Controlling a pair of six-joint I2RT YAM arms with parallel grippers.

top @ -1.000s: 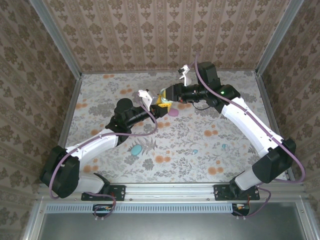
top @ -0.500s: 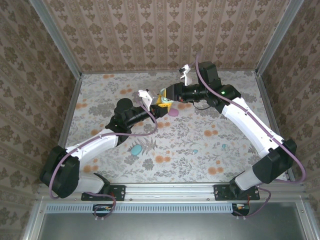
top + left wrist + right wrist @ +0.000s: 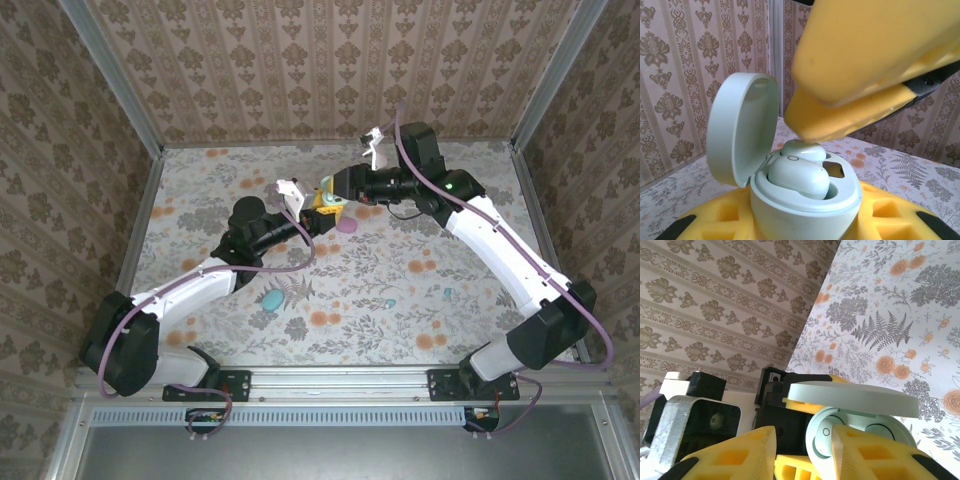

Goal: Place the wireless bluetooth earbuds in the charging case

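The left gripper (image 3: 807, 219), with yellow foam pads, is clamped on the base of the mint-green egg-shaped plastic charging case (image 3: 840, 197), whose hinged lid (image 3: 740, 130) stands open. The right gripper (image 3: 804, 450) holds its yellow pads a little apart with nothing between them. One tip touches the rear one of two mint rounded plastic earbuds (image 3: 799, 176) sitting in the case's wells

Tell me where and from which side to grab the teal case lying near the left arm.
Take the teal case across its narrower width, at mid-length, coming straight down from above. It looks to lie flat and closed on the table, a smooth low oval with nothing touching it, so there is room on both sides. A sideways approach would likely just push it along.
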